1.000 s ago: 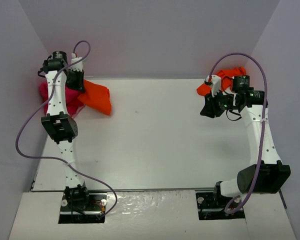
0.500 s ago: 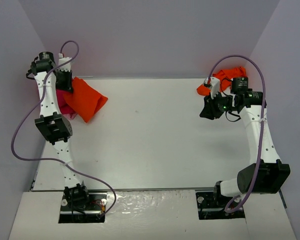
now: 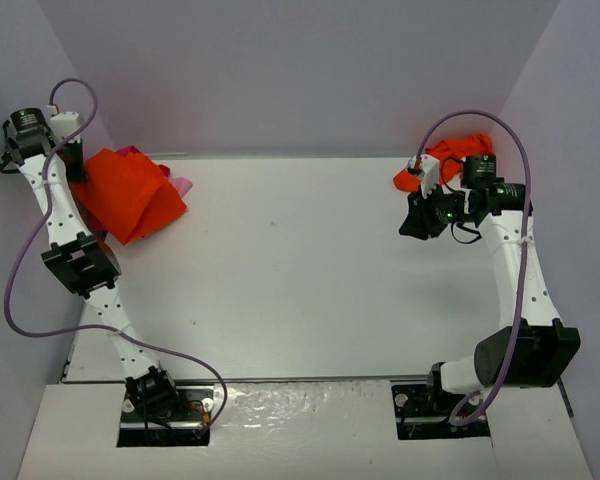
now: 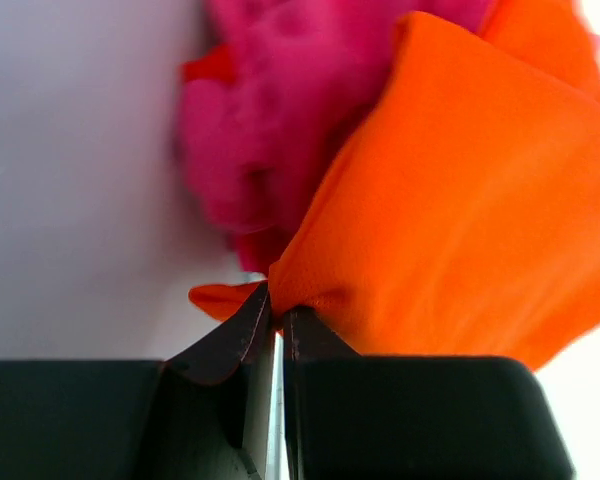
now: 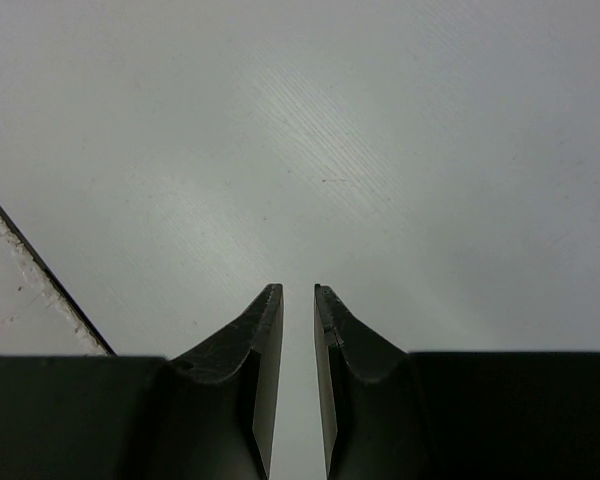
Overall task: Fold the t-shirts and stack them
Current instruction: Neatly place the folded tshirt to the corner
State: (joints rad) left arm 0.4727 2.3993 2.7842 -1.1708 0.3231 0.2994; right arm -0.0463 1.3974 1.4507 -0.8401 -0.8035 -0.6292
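Note:
My left gripper (image 3: 70,152) is at the far left corner, raised beside the wall. It is shut on an edge of a bright orange-red t-shirt (image 3: 125,192), which hangs from it in loose folds. In the left wrist view the cloth (image 4: 460,200) is pinched between the fingertips (image 4: 277,312). Under and behind it lies a crumpled magenta t-shirt (image 4: 270,130); a pale pink bit (image 3: 183,185) shows beside the orange. My right gripper (image 3: 412,222) hovers over the bare table (image 5: 380,150), its jaws a narrow gap apart with nothing between them (image 5: 298,292).
More orange-red t-shirts (image 3: 458,152) lie bunched at the far right corner behind the right arm. The white table (image 3: 300,270) is boxed in by grey walls on the left, back and right. A table seam (image 5: 40,270) shows left of the right fingers.

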